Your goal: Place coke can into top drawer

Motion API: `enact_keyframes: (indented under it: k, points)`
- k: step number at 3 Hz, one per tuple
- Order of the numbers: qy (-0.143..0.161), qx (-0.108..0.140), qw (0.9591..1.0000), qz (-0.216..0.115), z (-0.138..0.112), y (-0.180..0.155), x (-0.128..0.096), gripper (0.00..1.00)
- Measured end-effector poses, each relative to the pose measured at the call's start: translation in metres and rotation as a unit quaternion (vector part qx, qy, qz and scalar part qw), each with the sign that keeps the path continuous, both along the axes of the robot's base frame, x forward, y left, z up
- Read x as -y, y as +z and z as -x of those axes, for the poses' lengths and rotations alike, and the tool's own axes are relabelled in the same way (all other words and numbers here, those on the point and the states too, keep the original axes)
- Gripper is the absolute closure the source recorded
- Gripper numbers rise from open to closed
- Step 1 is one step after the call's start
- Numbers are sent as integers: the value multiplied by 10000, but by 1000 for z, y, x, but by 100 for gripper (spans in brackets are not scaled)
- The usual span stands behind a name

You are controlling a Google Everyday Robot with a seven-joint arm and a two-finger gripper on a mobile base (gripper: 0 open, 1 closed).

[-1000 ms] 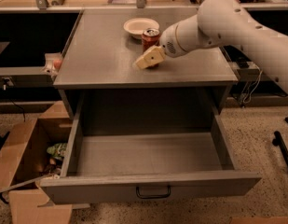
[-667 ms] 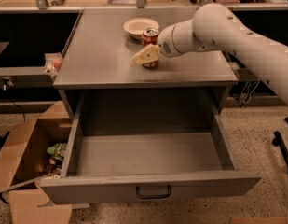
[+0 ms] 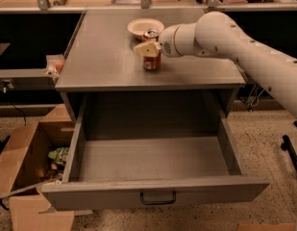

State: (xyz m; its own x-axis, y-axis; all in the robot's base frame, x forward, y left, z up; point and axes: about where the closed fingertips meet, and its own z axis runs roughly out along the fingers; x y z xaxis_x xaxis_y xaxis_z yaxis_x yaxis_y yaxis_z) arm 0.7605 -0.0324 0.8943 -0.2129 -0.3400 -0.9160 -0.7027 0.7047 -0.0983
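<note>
Atop the desk [image 3: 105, 57], the tool [image 3: 147, 48] rests against the upright coke can [image 3: 152, 62], about as high as a second ago; whether it grips cannot be told. A white bowl [image 3: 145, 26] stands just behind. Below, the top drawer [image 3: 155, 194] is open, with a cardboard box [image 3: 23, 162] at its left.

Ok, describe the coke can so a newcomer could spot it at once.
Find the grey cabinet top above the open top drawer. Nearer its front edge, just in front of the white bowl, stands the coke can, with the end effector at its upper part. It is the only red, upright cylinder there.
</note>
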Motion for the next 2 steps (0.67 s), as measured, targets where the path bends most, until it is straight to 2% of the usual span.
enact_keyframes:
  k: [1,2]
  points:
    - [143,166,9994,-269,16,12,5,63]
    - [561,436,9960,-536,59,34,24,86]
